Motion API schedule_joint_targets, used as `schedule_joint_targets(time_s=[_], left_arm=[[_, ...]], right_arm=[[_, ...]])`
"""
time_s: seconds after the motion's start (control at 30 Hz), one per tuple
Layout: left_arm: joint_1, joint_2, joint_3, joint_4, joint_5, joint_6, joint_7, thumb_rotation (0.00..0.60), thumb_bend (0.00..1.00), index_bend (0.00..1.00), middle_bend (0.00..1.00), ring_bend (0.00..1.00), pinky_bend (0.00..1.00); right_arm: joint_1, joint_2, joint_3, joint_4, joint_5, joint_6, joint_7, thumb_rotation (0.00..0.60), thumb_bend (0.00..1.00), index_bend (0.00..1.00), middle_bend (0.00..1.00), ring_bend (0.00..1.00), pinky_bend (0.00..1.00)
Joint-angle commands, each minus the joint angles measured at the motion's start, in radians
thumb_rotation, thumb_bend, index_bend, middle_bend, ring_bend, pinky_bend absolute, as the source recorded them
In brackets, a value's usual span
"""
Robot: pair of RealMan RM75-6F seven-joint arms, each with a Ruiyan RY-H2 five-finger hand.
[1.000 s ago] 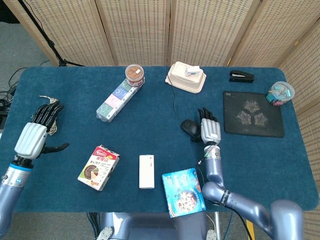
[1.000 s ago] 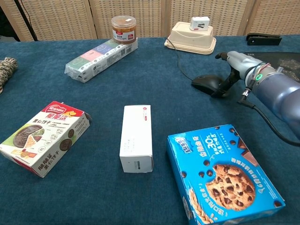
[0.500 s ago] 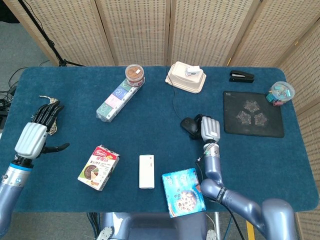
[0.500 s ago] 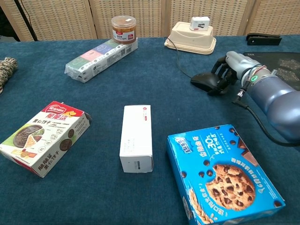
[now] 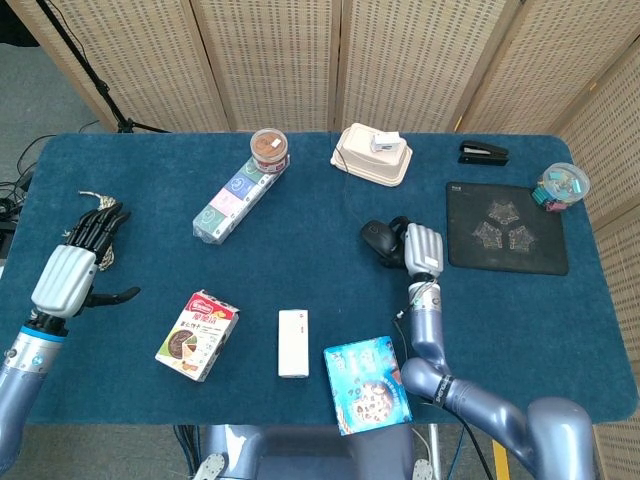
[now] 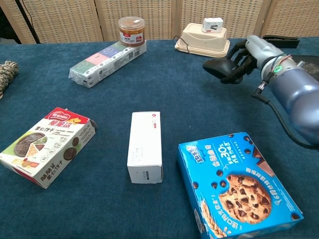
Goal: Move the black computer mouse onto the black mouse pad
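Observation:
The black computer mouse is lifted off the blue table, and my right hand grips it from its right side. Its cable runs back toward the beige box. The black mouse pad with pale star patterns lies flat to the right of the hand; only its dark edge shows in the chest view. My left hand hovers open at the table's left edge, far from the mouse.
A beige box with a white adapter sits behind the mouse. A black stapler and a small jar flank the pad. A cookie box, white box, snack box, long pack and tin lie around.
My right hand closed around the mouse and raised it off the table, shifting slightly back and right. The left hand stayed still.

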Motion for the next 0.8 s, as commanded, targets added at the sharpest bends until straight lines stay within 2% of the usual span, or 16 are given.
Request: schedule_joint_targets(time_s=[0.03,0.27,0.5,0.63,0.8], left_arm=[[0.001,0.001,0.0,-0.001,0.0,-0.001,-0.002,0.6,0.03,0.0,0.0,0.0,0.0],[0.0,0.002,0.003,-0.004,0.003,-0.008,-0.002,0.6,0.03,0.0,0.0,0.0,0.0],[-0.001,0.0,0.004,-0.006,0.0,-0.017,0.003,0.6,0.03,0.0,0.0,0.0,0.0],[-0.002,-0.003,0.003,-0.006,-0.002,-0.021,0.01,0.6,0.03,0.0,0.0,0.0,0.0],[-0.004,-0.006,0.003,-0.007,-0.004,-0.026,0.017,0.6,0.03,0.0,0.0,0.0,0.0]], right_arm=[[-0.019,0.056,0.03,-0.049,-0.001,0.038,-0.005,0.6,0.51,0.49,0.49,0.4,0.42],[-0.044,0.143,0.085,-0.048,0.076,0.057,-0.058,0.6,0.54,0.49,0.49,0.4,0.42],[-0.07,0.183,0.111,0.038,0.178,0.019,-0.092,0.6,0.58,0.49,0.49,0.4,0.42],[-0.1,0.195,0.091,0.056,0.195,0.0,-0.085,0.6,0.58,0.49,0.49,0.4,0.42],[-0.13,0.209,0.035,0.03,0.169,-0.015,-0.095,0.6,0.59,0.49,0.49,0.4,0.42]])
